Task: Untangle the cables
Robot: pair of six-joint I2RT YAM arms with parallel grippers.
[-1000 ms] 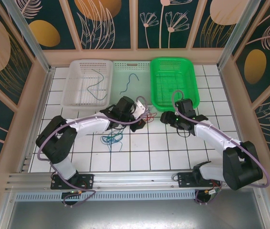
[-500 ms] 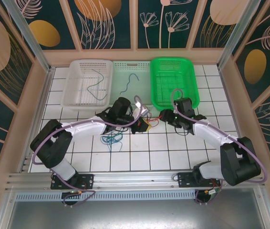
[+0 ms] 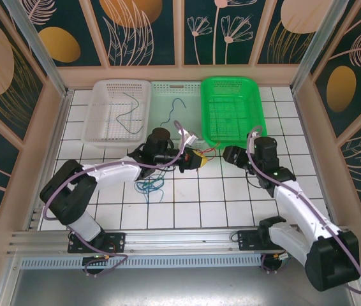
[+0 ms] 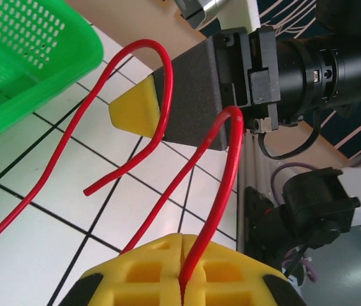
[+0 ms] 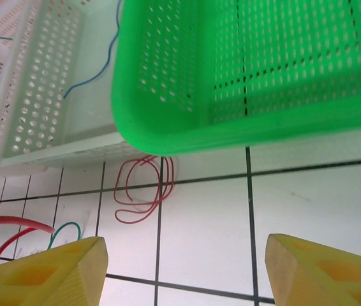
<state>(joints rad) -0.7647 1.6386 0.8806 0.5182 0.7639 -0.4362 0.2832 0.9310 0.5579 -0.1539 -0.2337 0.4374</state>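
Found the left pincer (image 4: 182,284) shut hard on the red cable (image 4: 238,137), with the strand nipped in the seam between the yellow pads (image 4: 244,268). Found the right pincer (image 5: 184,264) standing well open and holding nothing. Traced the red cable out from the left pads: rises in a loop toward the right pincer, arches across its near finger (image 4: 132,108) in the left wrist view, then runs off over the tabletop (image 3: 231,197) just beside the green basket (image 3: 231,80); cannot tell whether touching that finger. Judged very light, thin and limp, yet springy enough to keep its bends; probably slick in its sheath and apt to slide through a loose grip, though not fragile. Advise taking hold on a free single run close to the held point, clear of any crossing, squarely between the pads. Noted ahead of the right pincer a thin red coil (image 5: 143,191) flat on the tabletop, just beside the basket's near corner. Logged farther out a teal cable (image 3: 150,186) bunched on the tiles near the left pincer, a blue cable (image 3: 173,109) in the pale tray (image 3: 168,86) and a dark cable (image 3: 129,108) in the white basket (image 3: 123,83).
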